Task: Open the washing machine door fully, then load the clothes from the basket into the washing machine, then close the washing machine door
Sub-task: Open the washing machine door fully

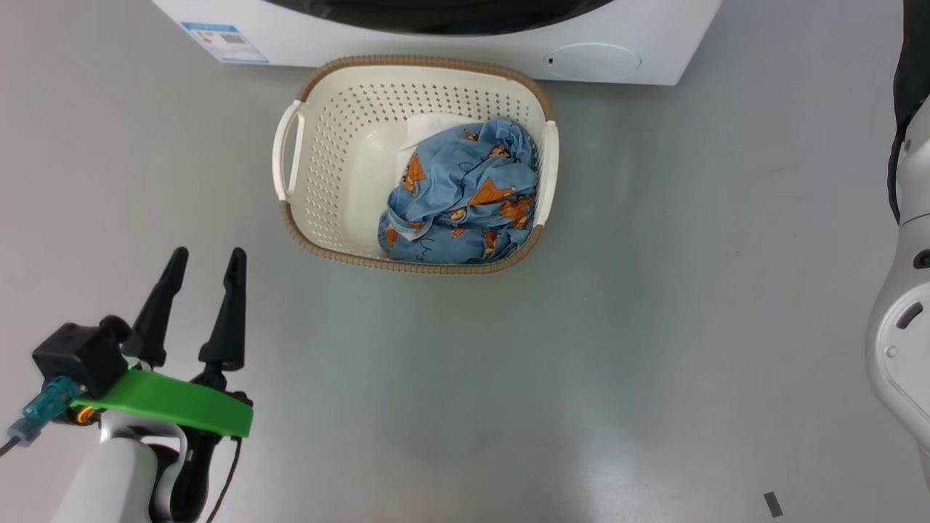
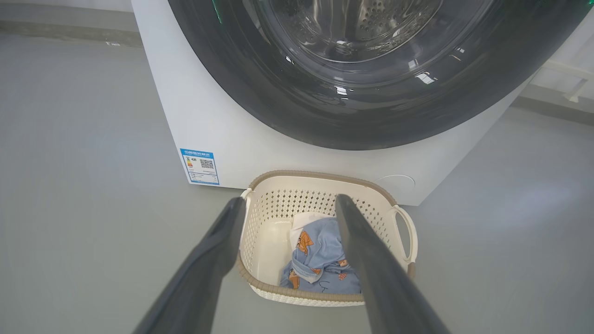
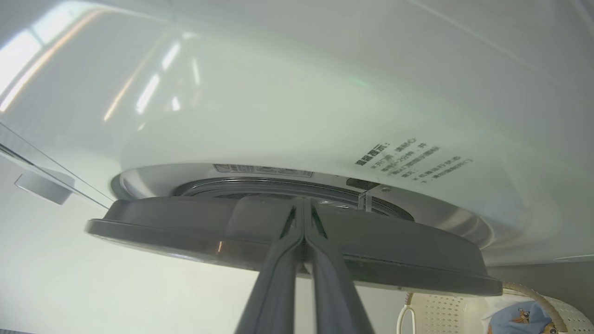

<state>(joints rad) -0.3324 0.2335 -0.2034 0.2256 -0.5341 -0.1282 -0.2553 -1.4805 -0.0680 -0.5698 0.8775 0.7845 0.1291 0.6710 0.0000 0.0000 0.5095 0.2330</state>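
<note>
Green plate [image 1: 167, 403]: nearest thing, on left wrist, lower left of head view.
Left gripper [image 1: 207, 256]: just beyond plate, above grey floor [image 1: 654, 327], near-left of basket [image 1: 407, 265], apart from it; fingers [image 2: 357, 241] spread wide, nothing btwn them.
Basket: cream w/ brown rim, on floor at centre, just in front of washing machine [image 1: 654, 29].
Clothes [image 1: 465, 196]: blue bear-print bundle in basket's right half, against right wall; white piece [image 1: 429, 127] under it on far side; basket's left half bare.
Right forearm [image 1: 901, 327]: pale, at right edge of head view, well apart from basket.
Washing machine: white box, far side; blue label [image 1: 224, 40] low left, round flap [image 1: 592, 59] low right.
Door [image 2: 371, 120]: glossy black frame, clear glass, steel drum seen through it; in right wrist view a gap shows btwn its rim & machine front.
Right gripper [image 3: 304, 204]: fingers pressed together, holding nothing, tips at Door rim; touching or not, can't tell.
</note>
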